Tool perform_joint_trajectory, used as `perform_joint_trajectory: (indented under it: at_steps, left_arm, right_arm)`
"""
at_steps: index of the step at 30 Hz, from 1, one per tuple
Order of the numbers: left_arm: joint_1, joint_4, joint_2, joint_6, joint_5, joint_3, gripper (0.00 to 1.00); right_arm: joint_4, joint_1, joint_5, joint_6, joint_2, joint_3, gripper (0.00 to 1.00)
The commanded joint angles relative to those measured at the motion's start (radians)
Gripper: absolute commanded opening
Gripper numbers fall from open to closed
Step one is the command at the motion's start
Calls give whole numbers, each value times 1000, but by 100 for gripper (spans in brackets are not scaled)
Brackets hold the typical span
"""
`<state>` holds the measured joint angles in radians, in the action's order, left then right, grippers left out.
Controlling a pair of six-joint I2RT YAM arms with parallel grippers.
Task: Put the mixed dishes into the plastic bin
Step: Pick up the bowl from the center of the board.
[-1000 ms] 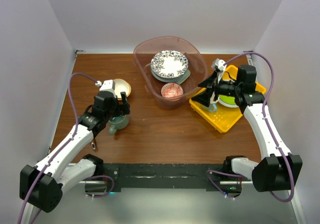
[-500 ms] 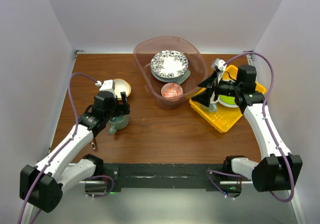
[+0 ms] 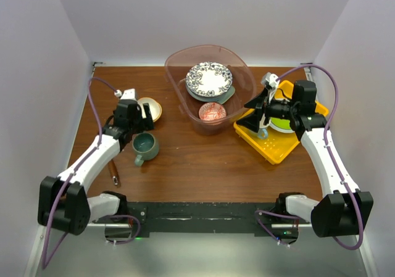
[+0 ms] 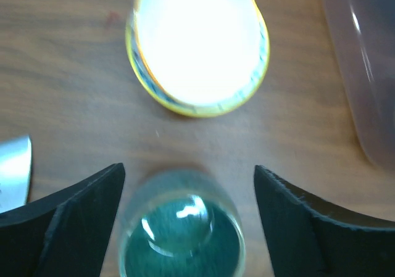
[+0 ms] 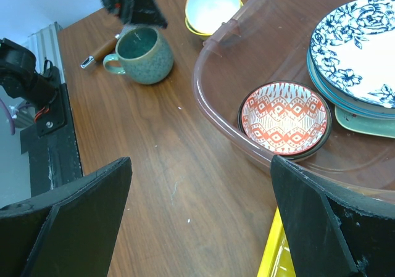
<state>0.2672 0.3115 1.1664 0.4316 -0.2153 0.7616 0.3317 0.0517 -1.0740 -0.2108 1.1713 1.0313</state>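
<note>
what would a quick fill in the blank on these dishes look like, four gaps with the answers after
1. Inside the plastic bin, the small bowl with the zigzag pattern is ____ and white.
2. The blue floral plate lies on ____ of the stack in the bin.
3. The mug standing upright on the bare table, outside the bin, is ____.
4. The perforated tray to the right of the bin is ____.

Missing words: red; top; teal; yellow
</note>
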Motion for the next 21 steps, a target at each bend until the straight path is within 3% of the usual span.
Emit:
perform_joint_trajectory:
  at_steps: [1,9,17,21]
  left_arm:
    - [-104,-117,125,-36,40,108,86]
    - [-155,-123,324,-47,76,240,64]
    - [-155,-89,427,-76,1,304,54]
    - [-155,-77,464,-86,-21,326,43]
  right_arm:
    - [0,-4,-37,-18,-9,23,98]
    - [0,-3,-46,-15,-12,24,98]
    - [0,-3,-44,-15,-12,26,98]
    - [0,-4,-44,-15,-12,24,98]
